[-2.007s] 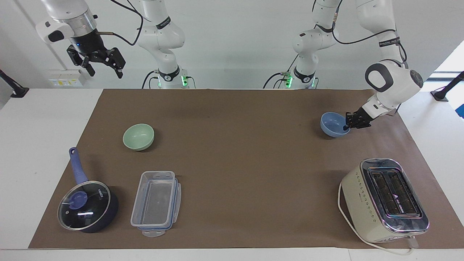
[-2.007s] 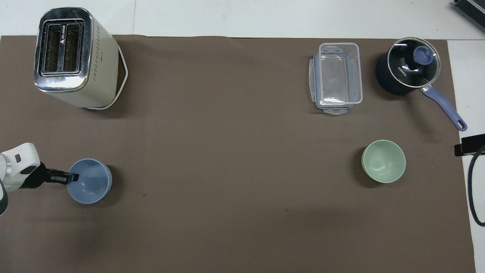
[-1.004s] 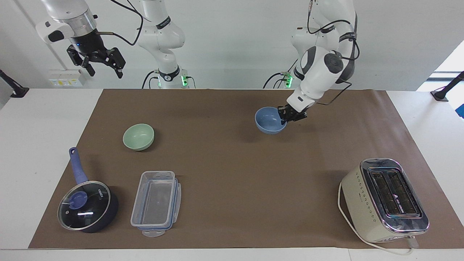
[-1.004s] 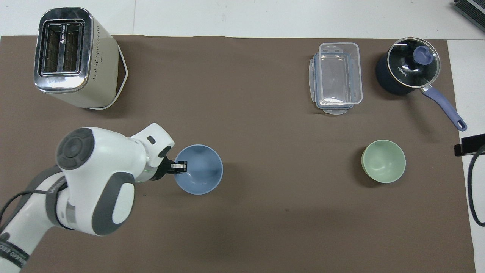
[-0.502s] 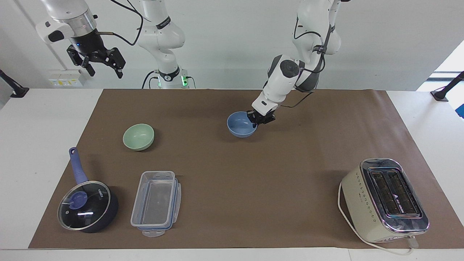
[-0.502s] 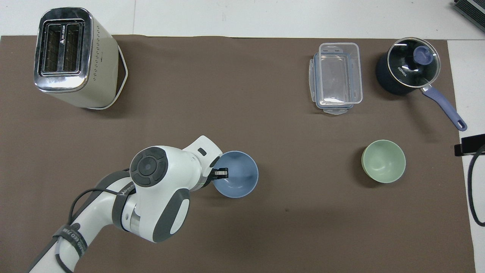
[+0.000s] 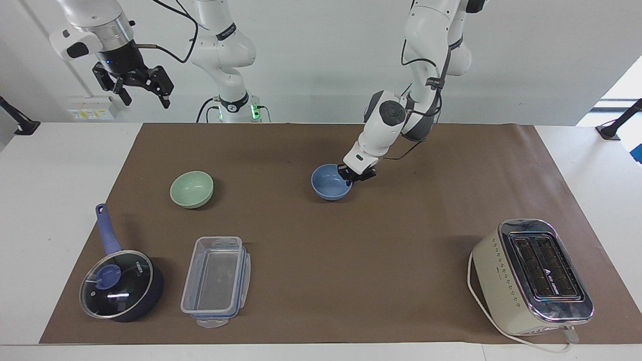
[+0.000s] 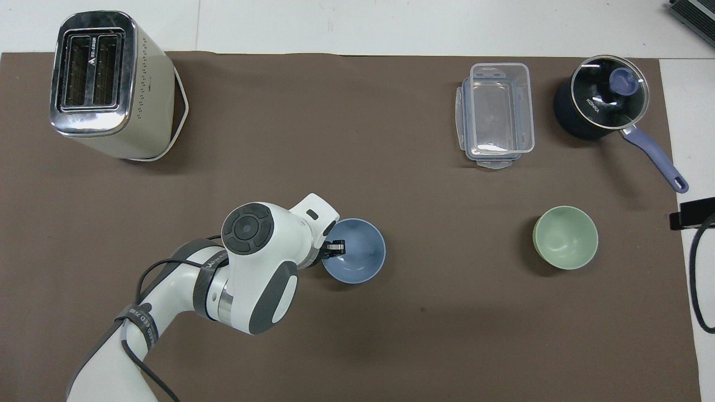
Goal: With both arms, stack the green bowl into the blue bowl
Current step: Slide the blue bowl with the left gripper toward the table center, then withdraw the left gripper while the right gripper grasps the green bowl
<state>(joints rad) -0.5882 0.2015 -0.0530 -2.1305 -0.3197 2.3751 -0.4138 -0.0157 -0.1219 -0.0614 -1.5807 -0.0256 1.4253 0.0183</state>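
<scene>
The blue bowl point(image 7: 328, 184) sits upright at or just above the brown mat near its middle, and also shows in the overhead view point(image 8: 360, 254). My left gripper point(image 7: 354, 176) is shut on the bowl's rim on the side toward the left arm's end; it shows in the overhead view too point(image 8: 334, 246). The green bowl point(image 7: 191, 188) stands alone on the mat toward the right arm's end, as the overhead view point(image 8: 565, 237) also shows. My right gripper point(image 7: 134, 86) waits high in the air off that end of the mat, fingers spread and empty.
A cream toaster point(image 7: 531, 276) stands at the left arm's end, farthest from the robots. A clear plastic container point(image 7: 215, 281) and a dark-blue lidded saucepan point(image 7: 120, 283) lie farther from the robots than the green bowl.
My left arm has carried the blue bowl from the left arm's end of the mat to its middle and lowered it. The right arm and the green bowl have not moved.
</scene>
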